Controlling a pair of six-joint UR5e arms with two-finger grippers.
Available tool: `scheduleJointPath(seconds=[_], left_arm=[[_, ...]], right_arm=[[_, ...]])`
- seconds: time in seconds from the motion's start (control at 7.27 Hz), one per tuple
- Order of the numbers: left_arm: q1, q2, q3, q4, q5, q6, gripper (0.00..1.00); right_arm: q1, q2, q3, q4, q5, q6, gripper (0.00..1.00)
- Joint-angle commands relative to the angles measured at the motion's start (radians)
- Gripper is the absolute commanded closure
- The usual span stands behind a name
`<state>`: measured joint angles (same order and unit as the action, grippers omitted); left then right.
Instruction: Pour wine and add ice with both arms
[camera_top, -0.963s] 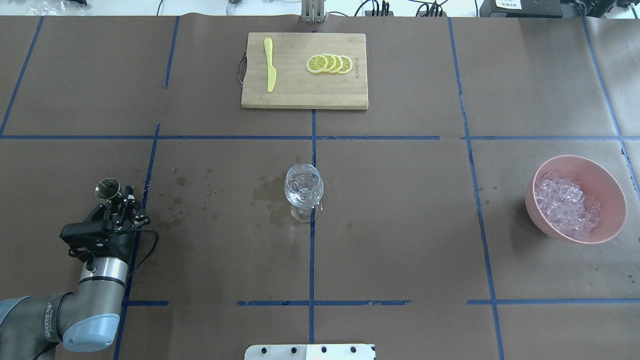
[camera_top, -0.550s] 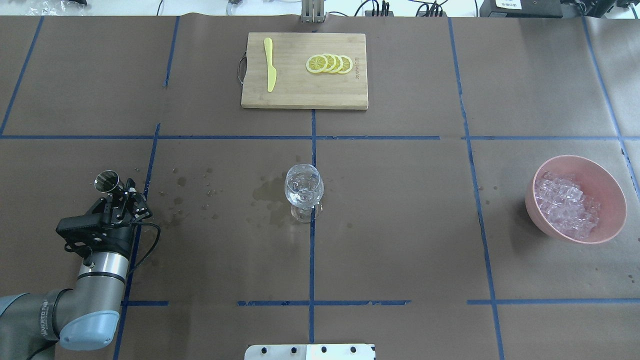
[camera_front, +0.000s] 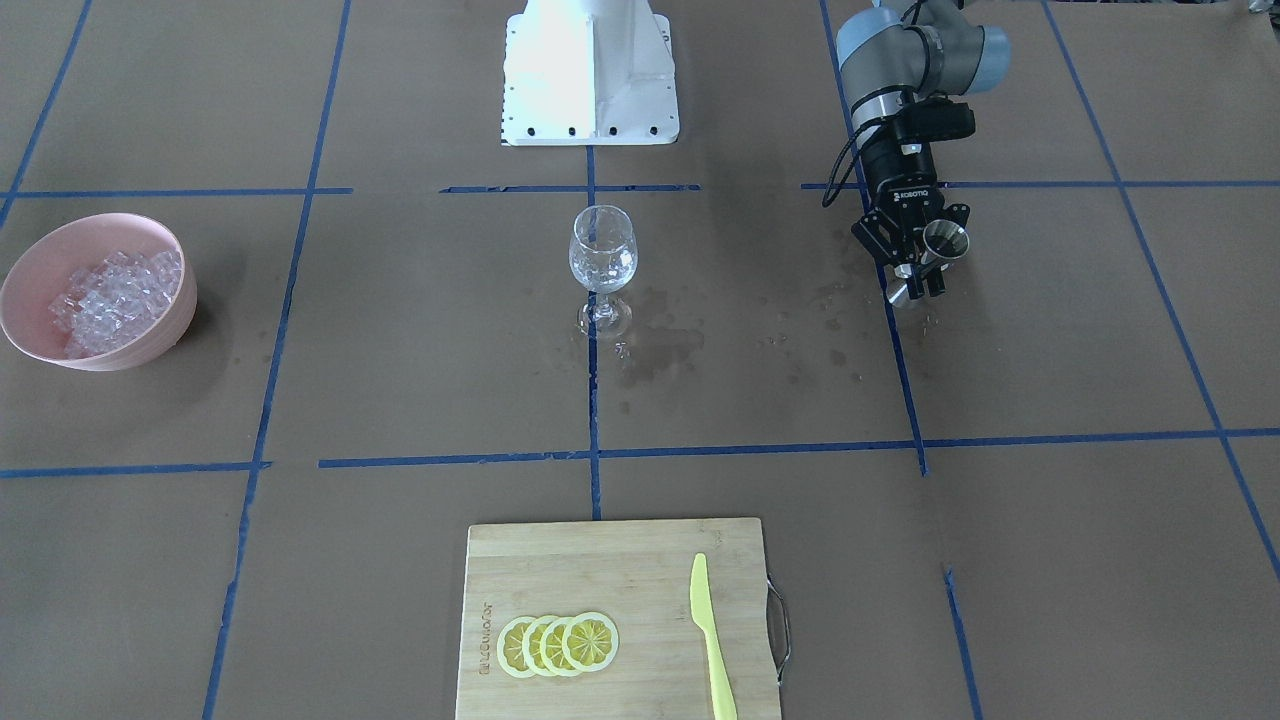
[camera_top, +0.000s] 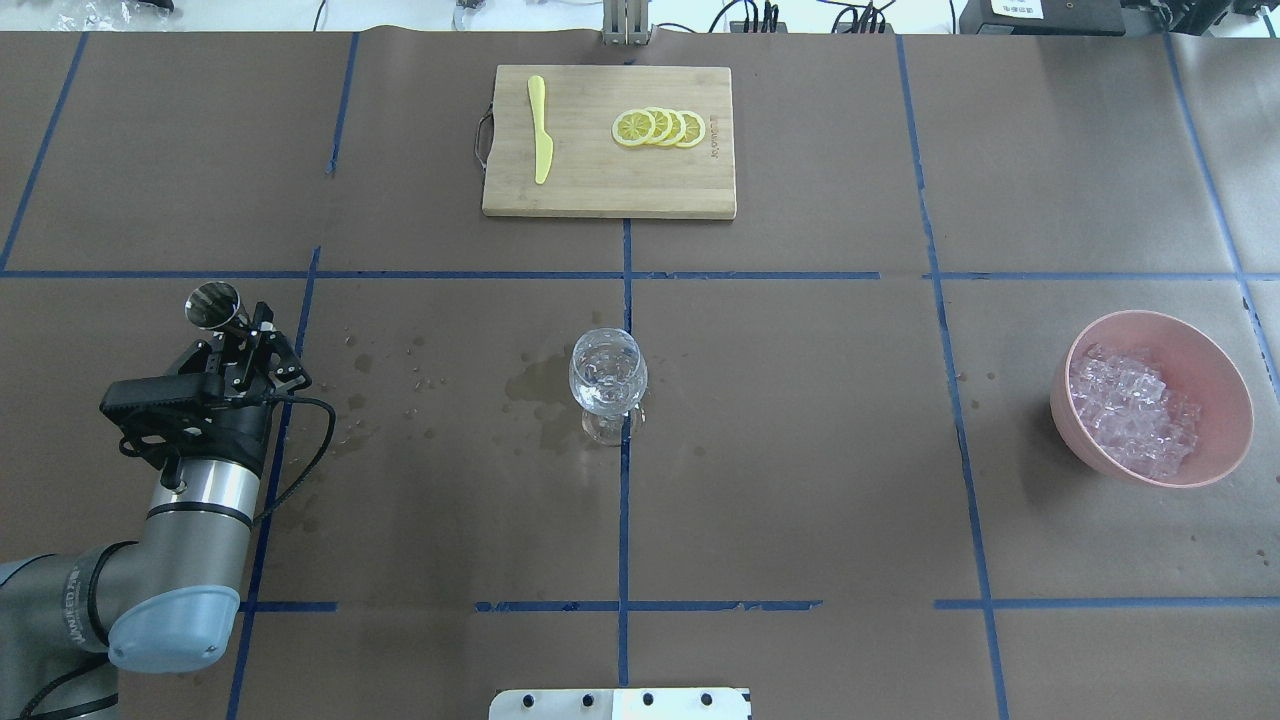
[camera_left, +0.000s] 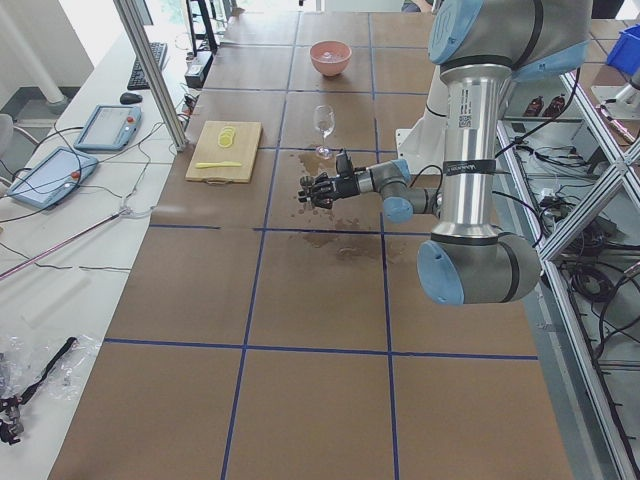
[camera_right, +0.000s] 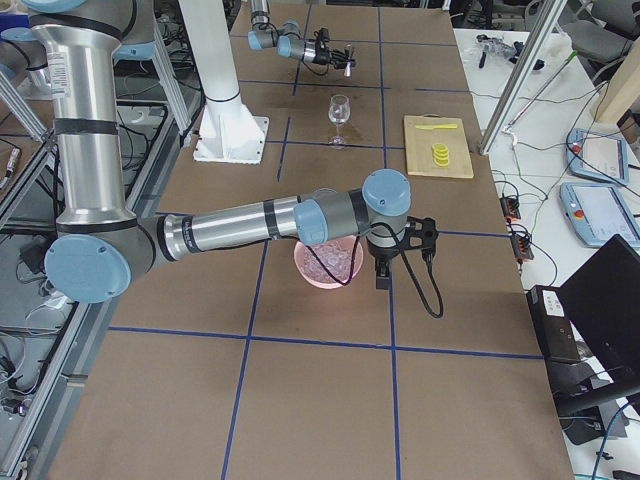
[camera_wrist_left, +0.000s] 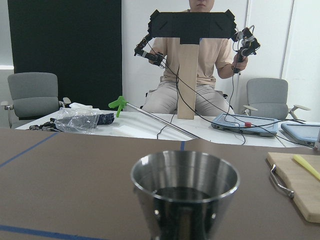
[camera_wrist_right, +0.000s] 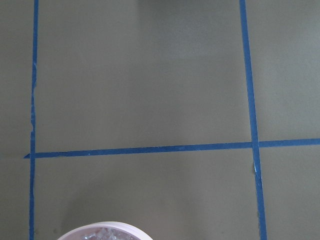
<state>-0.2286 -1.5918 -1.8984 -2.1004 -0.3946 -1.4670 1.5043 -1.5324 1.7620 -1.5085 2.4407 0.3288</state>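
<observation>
My left gripper (camera_top: 240, 340) is shut on a steel jigger (camera_top: 213, 305) and holds it upright above the table's left part, well left of the wine glass (camera_top: 607, 375). They also show in the front view, gripper (camera_front: 918, 262) and jigger (camera_front: 944, 240). The left wrist view shows the jigger's (camera_wrist_left: 185, 190) open mouth close up. The glass (camera_front: 603, 255) stands at the table's middle with something clear inside. The ice (camera_top: 1130, 410) fills a pink bowl (camera_top: 1160, 316) at the right. My right gripper (camera_right: 383, 270) hangs by the bowl's far side; I cannot tell whether it is open or shut.
A bamboo cutting board (camera_top: 590, 190) at the far middle bears lemon slices (camera_top: 660, 127) and a yellow knife (camera_top: 541, 130). Wet stains (camera_top: 535, 390) lie left of the glass. The white base block (camera_front: 590, 70) stands at the near edge. The bowl's rim (camera_wrist_right: 102, 231) shows in the right wrist view.
My left gripper has moved away from the robot's base, further across the table, with the jigger in it. The glass and the bowl have not moved.
</observation>
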Motion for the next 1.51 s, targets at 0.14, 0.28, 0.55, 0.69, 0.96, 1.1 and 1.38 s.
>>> scheduleJointPath(seconds=[0.14, 0.28, 0.55, 0.69, 0.96, 1.1, 1.38], left_arm=[[-0.043, -0.192, -0.013, -0.001, -0.051, 0.324, 1.00], [-0.043, -0.262, -0.013, -0.001, -0.056, 0.362, 1.00], [-0.037, -0.322, -0.021, 0.000, -0.136, 0.474, 1.00], [-0.035, -0.326, -0.040, 0.000, -0.138, 0.497, 1.00], [-0.034, -0.343, -0.053, 0.000, -0.167, 0.501, 1.00], [-0.029, -0.346, -0.057, 0.000, -0.188, 0.501, 1.00], [-0.009, -0.355, -0.059, 0.003, -0.190, 0.501, 1.00]], right_arm=[[-0.018, 0.005, 0.002, 0.002, -0.005, 0.001, 0.00], [-0.032, 0.009, 0.005, 0.002, -0.006, 0.001, 0.00], [-0.047, 0.018, 0.042, 0.001, -0.011, 0.039, 0.00], [-0.094, 0.015, 0.104, 0.002, -0.034, 0.179, 0.00], [-0.177, -0.030, 0.210, 0.002, -0.086, 0.309, 0.00], [-0.199, -0.076, 0.258, 0.002, -0.098, 0.326, 0.00], [-0.295, -0.203, 0.284, 0.151, -0.207, 0.396, 0.00]])
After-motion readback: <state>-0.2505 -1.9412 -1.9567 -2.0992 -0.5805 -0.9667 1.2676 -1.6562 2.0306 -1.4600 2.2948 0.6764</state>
